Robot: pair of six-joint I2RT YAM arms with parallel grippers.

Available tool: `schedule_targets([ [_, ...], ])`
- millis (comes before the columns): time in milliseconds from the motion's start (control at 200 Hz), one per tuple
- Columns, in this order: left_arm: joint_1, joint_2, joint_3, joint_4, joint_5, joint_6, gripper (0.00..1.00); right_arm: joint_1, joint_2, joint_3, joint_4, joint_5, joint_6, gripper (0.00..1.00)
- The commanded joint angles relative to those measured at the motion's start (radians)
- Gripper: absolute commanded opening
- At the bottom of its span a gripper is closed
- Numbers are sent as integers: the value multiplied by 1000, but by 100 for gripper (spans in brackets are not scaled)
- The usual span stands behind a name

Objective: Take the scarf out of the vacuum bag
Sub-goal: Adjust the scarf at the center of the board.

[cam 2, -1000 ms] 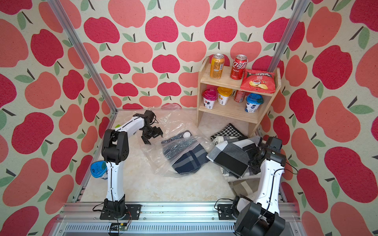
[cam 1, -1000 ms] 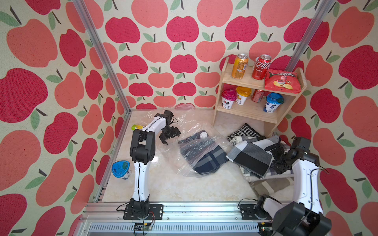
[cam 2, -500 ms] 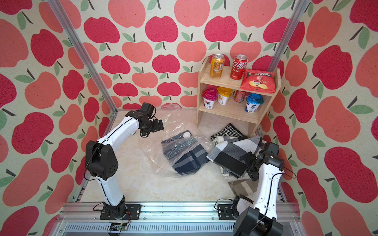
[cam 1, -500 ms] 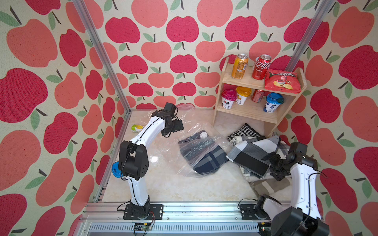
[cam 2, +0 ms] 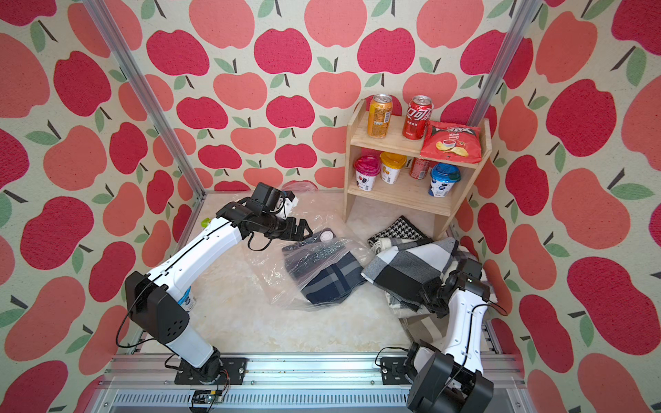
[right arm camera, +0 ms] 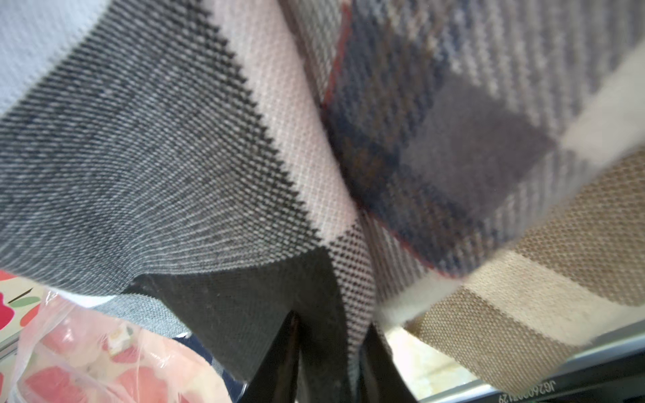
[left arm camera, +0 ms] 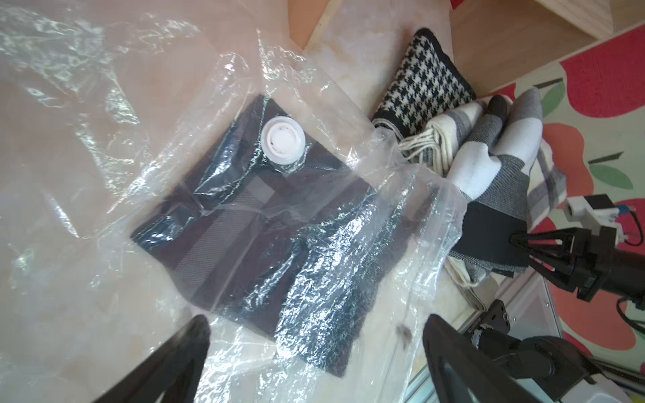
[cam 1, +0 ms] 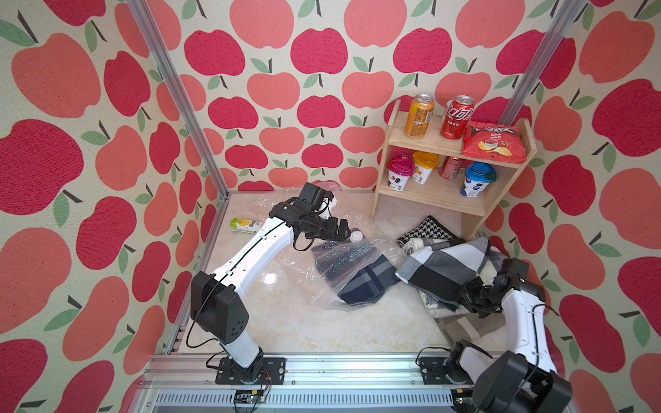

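— The left gripper (cam 1: 344,229) swung over the crinkly clear vacuum bag (cam 1: 293,271), at its twelve o'clock, jaws spread; the right gripper (right arm camera: 331,356) clenched the grey-and-white checked scarf (cam 1: 436,264) at three o'clock.
— The navy plaid scarf (cam 1: 361,282) is mostly still bagged; the pulling out remains.

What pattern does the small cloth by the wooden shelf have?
The cloth is black-and-white houndstooth, clearest in the left wrist view.

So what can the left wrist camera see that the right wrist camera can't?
Left wrist only: the valve cap, most of the dark scarf inside the vacuum bag, a houndstooth cloth and the open left gripper. Right wrist only: a broad tan checked cloth; the left wrist view shows a sliver at most. Both: the grey checked scarf, the right gripper shut on its black corner, and bag plastic.
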Motion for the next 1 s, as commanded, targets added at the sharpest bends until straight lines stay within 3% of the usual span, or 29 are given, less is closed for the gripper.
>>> schedule_targets([
  [0,-14,-3,-38,-18,27,72,98,-4,-30,12,7,-77,15,7],
  [65,-15,-13,-52,-8,35,73,98,-6,-54,34,-26,-80,17,0],
  [420,-64,-5,-16,-87,122,191,98,38,-245,31,-200,-183,94,0],
  [705,-145,8,1,-118,72,294,99,46,-419,-54,-306,-240,140,0],
  [875,-208,48,36,-151,-31,345,100,46,-436,-109,-240,-312,154,0],
  [895,-216,53,38,-153,-37,349,100,46,-439,-116,-223,-331,158,6],
  [995,-260,56,19,-128,-46,363,99,46,-474,-123,-187,-358,187,56],
])
